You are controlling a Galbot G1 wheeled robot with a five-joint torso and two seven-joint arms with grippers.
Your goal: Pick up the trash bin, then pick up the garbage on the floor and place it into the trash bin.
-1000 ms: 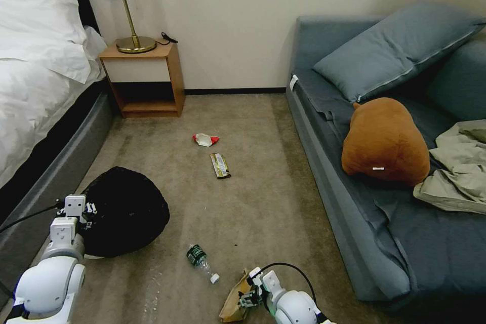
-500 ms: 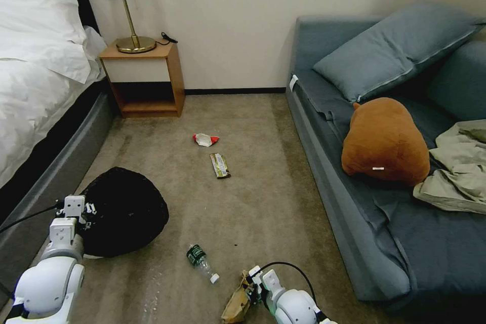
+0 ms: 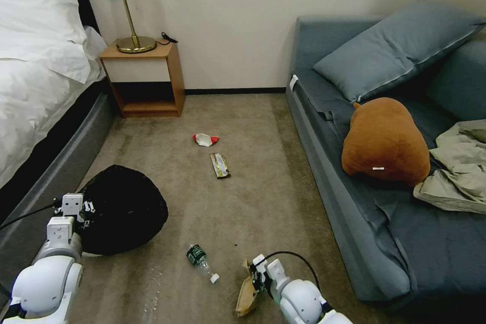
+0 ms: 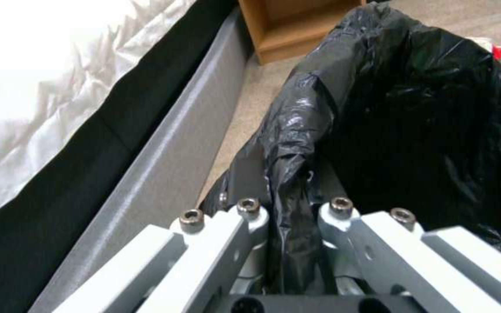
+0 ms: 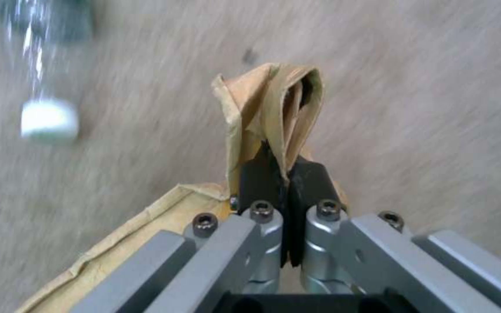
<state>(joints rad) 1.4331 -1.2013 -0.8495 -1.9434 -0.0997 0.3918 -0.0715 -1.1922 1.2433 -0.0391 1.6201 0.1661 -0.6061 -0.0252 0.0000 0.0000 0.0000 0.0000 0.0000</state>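
Observation:
The trash bin (image 3: 124, 210), covered by its glossy black liner (image 4: 413, 108), is at the lower left by the bed. My left gripper (image 3: 86, 210) is shut on the liner at the rim (image 4: 294, 226). My right gripper (image 3: 254, 277) at the bottom centre is shut on the tan paper bag (image 3: 247, 295), pinching its crumpled edge (image 5: 274, 113) between the black pads. On the carpet lie a clear bottle with a green label (image 3: 201, 262), a dark snack wrapper (image 3: 219, 165) and a red-and-white wrapper (image 3: 205, 139).
A white bed (image 3: 35, 86) runs along the left, with a wooden nightstand (image 3: 144, 78) and lamp at the back. A blue-grey sofa (image 3: 385, 172) on the right carries a brown plush cushion (image 3: 385, 142) and a khaki jacket (image 3: 455, 167). Carpet lies open between them.
My right gripper has moved right and up with the paper bag, which now hangs more upright. The left gripper and bin have stayed in place.

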